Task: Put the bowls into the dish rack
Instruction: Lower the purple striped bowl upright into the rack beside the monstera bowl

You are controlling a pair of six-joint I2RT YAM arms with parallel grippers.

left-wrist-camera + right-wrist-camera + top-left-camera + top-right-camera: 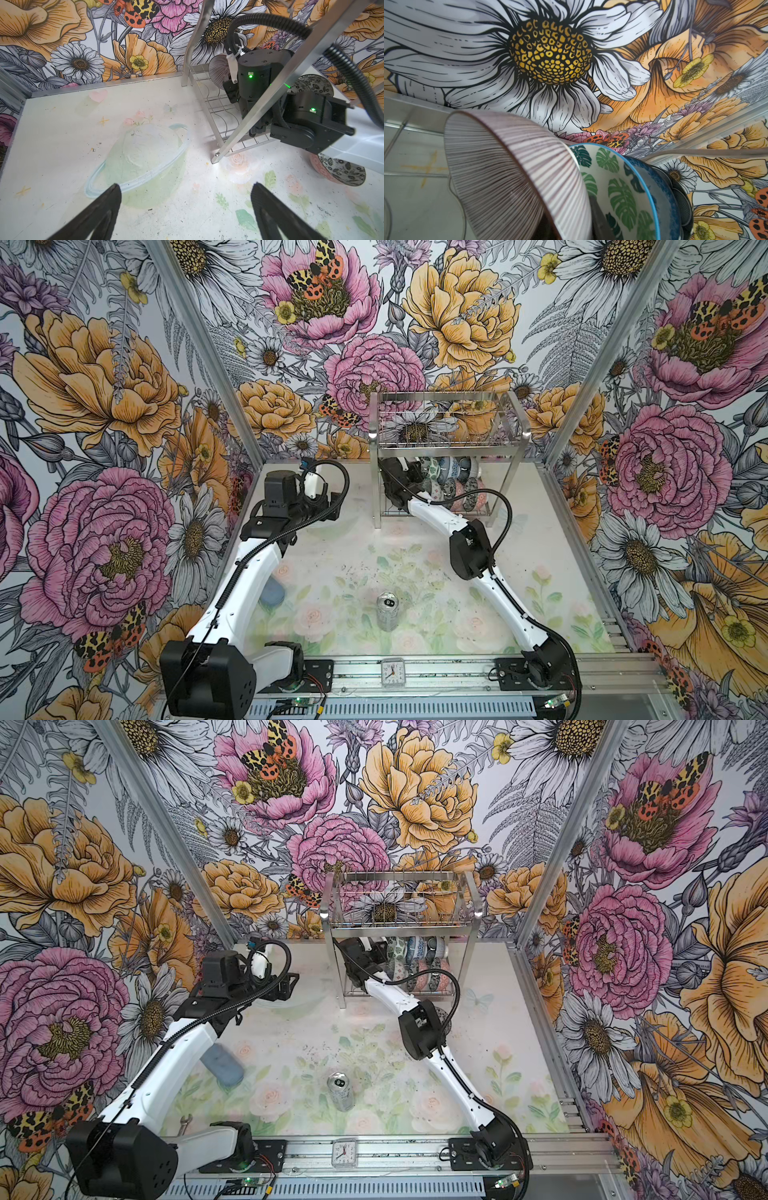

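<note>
Your right pincer is deep in the lower tier of the dish rack, under the upper basket and between the near legs. The right wrist view shows one dark finger wedged between the striped bowl and the green-leaf bowl. You cannot tell from these views whether it grips the striped rim or has let go. Your left pincer hangs wide open and empty over the far left of the surface.

The striped bowl stands tilted against the leaf bowl at the left end of the row of bowls. If you pull back while the finger rubs it, it will likely tip or ride out of its slot and knock its neighbours.

One pink-sided bowl sits on the surface just under your right forearm, which could sweep it as it retreats. Room is tight around the wrist, with the basket above and a leg to its left. The middle of the surface is open, with only the can standing near.
</note>
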